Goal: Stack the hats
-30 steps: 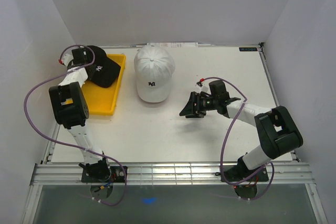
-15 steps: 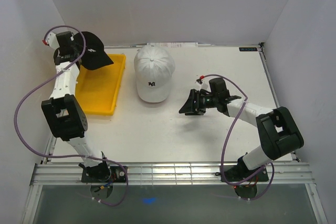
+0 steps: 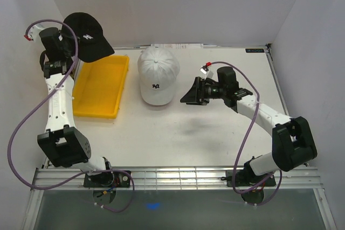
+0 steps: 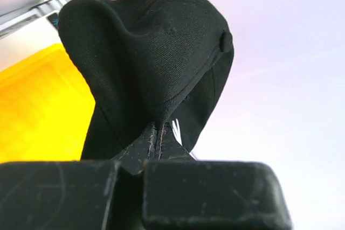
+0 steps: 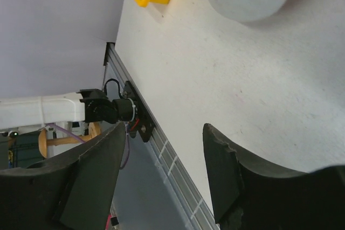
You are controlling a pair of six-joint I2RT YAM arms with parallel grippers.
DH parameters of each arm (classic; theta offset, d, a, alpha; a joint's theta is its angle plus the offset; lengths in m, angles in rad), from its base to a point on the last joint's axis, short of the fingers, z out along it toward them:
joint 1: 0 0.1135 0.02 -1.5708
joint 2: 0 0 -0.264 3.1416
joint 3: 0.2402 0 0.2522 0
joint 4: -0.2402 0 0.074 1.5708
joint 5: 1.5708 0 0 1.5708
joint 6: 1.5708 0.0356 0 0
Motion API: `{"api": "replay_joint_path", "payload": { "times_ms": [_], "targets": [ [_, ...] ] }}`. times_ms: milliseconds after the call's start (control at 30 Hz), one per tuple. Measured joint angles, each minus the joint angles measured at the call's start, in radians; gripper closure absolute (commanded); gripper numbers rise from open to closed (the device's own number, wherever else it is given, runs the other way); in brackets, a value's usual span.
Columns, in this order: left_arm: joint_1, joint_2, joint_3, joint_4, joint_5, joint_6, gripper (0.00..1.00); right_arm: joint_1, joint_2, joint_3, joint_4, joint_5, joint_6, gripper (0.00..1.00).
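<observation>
The black cap (image 3: 87, 37) hangs in the air above the far left corner of the yellow tray (image 3: 102, 87), clear of it, its small white logo facing the top camera. The left gripper (image 4: 159, 133) pinches the cap's fabric from the left, fingers pressed together on a fold of it. The white cap (image 3: 157, 74) rests on the table (image 3: 215, 138) just right of the tray, brim toward the arms, with a dark logo on its front. The right gripper (image 3: 188, 93) hovers low just right of the white cap, apart from it, its fingers (image 5: 91, 179) spread wide and holding nothing
</observation>
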Motion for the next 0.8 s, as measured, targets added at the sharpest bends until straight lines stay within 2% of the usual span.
{"api": "replay_joint_path", "payload": {
  "times_ms": [300,500,800],
  "targets": [
    [0.0,-0.223,-0.043,-0.04,0.147,-0.058,1.0,0.06,0.016,0.213,0.048,-0.048,0.132,0.23],
    [0.0,-0.357,-0.082,-0.075,0.241,-0.106,1.0,0.109,0.077,0.319,0.227,-0.092,0.299,0.15],
    [0.0,-0.512,-0.184,-0.076,0.379,-0.218,1.0,0.168,0.19,0.401,0.452,-0.095,0.525,0.09]
  ]
}}
